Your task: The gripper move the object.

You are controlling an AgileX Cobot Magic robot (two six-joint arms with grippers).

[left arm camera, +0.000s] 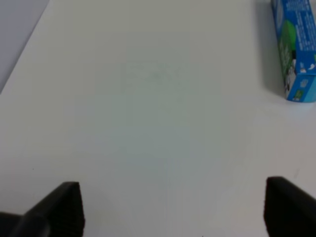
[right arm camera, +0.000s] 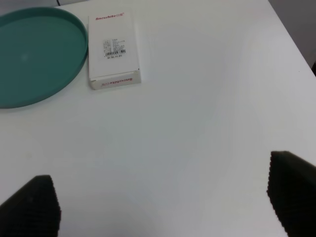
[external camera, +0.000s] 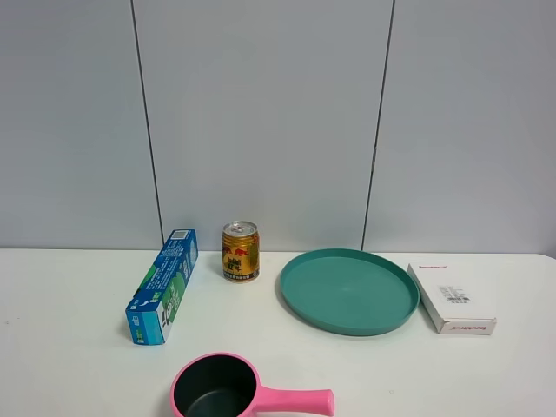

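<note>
From the high camera I see the toothpaste box (external camera: 163, 286) lying flat on the white table (external camera: 69, 347), just to the left of the gold can (external camera: 241, 251). Its long axis runs from the back wall toward me: the far end sits level with the can, the near end points slightly left of it. Right of the can lies the teal plate (external camera: 350, 291), and right of that a white box (external camera: 452, 298). A pink pan (external camera: 228, 391) sits in front of the can. On my left wrist feed the left gripper (left arm camera: 173, 207) stands spread wide over bare table, holding nothing, the toothpaste box off to one side. The right gripper (right arm camera: 163, 202) is likewise wide apart and empty.
</note>
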